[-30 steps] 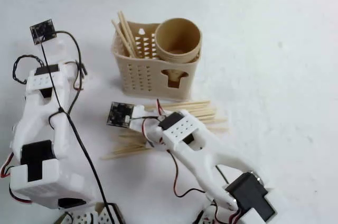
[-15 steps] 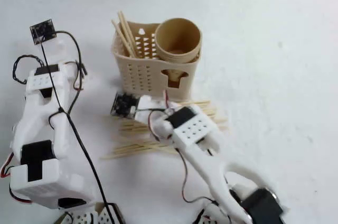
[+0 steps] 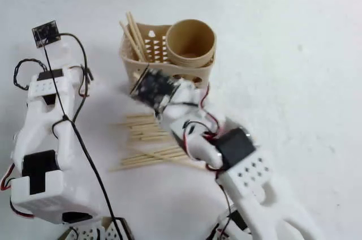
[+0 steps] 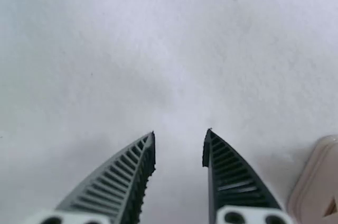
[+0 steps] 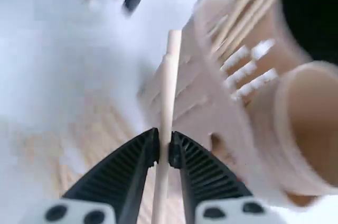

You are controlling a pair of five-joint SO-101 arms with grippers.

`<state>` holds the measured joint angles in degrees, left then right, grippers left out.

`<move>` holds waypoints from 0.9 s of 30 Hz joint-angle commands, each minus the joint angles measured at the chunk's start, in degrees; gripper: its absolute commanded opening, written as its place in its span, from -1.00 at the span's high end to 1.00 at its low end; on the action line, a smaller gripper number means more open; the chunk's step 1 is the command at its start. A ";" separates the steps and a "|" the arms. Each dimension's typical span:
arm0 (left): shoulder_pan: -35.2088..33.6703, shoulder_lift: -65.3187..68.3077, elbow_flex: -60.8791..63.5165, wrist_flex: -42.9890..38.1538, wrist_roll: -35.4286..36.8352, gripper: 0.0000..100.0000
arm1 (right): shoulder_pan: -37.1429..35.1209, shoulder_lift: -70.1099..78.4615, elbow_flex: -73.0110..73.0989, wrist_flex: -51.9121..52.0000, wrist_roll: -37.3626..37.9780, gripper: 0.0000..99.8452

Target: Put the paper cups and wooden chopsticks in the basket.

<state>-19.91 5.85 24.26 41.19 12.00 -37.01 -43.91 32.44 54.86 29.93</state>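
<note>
Right gripper (image 5: 162, 143) is clamped on two chopsticks (image 5: 171, 65), arm stretched to the basket (image 5: 211, 108); left gripper (image 4: 179, 140) is held slightly parted.

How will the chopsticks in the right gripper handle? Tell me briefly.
Probably stiff and light: the chopsticks run straight past the right gripper pinching them at one spot. So narrow a pinch may let them pivot or slip. Rod-shaped, they could roll if dropped.
</note>
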 commanded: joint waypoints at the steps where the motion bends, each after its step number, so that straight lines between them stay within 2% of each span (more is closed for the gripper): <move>1: -0.22 -1.54 -0.62 -1.05 0.53 0.67 | 0.48 -0.13 -17.58 0.04 -5.71 0.97; 5: -0.22 -1.54 -0.62 -1.05 0.53 0.67 | 0.48 7.96 -33.14 -0.75 -10.20 0.97; 9: -0.22 -1.54 -0.62 -1.05 0.53 0.67 | 0.66 19.21 -47.65 -6.55 -16.88 0.97; 16: -0.22 -1.54 -0.70 -1.05 0.53 0.67 | 0.92 37.76 -67.34 -15.16 -18.20 0.97; 21: -0.22 -1.54 -0.70 -1.05 0.53 0.67 | 1.98 46.37 -72.18 -13.58 -18.64 0.97; 27: -0.22 -1.54 -0.70 -1.05 0.53 0.67 | 2.24 48.13 -72.18 -8.66 -18.64 0.95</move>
<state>-19.91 5.85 24.26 41.19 12.00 -35.52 4.79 -36.48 44.04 11.91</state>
